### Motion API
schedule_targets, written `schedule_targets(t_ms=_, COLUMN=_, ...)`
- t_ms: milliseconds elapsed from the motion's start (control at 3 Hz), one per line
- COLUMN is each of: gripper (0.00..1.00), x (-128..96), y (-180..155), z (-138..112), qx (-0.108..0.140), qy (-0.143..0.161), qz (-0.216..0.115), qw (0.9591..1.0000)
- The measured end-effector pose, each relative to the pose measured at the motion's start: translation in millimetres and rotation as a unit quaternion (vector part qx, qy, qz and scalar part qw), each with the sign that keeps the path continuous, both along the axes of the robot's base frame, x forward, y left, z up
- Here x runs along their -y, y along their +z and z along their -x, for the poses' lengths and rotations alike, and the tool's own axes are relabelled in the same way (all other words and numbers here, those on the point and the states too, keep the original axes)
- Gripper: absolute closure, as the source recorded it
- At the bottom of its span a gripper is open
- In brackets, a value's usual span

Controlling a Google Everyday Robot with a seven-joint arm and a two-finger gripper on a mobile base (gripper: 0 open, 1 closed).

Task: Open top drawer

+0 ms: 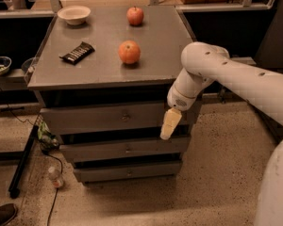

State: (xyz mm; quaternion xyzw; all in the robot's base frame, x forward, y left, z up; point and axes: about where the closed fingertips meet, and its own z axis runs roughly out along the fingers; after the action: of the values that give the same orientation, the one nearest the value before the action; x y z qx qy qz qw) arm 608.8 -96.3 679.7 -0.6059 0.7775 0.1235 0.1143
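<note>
The top drawer (99, 118) is the widest of three grey drawers under the cabinet top, with a small round metal knob (126, 117) at its centre. It stands out slightly further than the two drawers below. My gripper (169, 124) hangs from the white arm in front of the drawer's right end, to the right of the knob and apart from it. Only one cream-coloured finger shows.
On the cabinet top (155, 55) lie an apple, an orange (129, 52) (135, 16), a dark snack bar (77, 52) and a white bowl (74, 14). A bottle (55, 177), cables and a black stand leg (21, 166) are on the floor at the left.
</note>
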Motion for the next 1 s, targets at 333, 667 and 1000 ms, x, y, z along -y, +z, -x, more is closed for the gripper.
schedule_targets(t_ms=333, gripper=0.0, x=1, y=1, z=8, qx=-0.011, qy=0.006, qz=-0.014, qw=0.9998)
schedule_targets(t_ms=667, gripper=0.0, x=10, y=12, z=30, qx=-0.028, qy=0.019, qz=-0.041, qw=0.9986)
schedule_targets(t_ms=1000, gripper=0.0, x=21, y=26, z=58, qx=-0.041, qy=0.027, qz=-0.08, qw=0.9956)
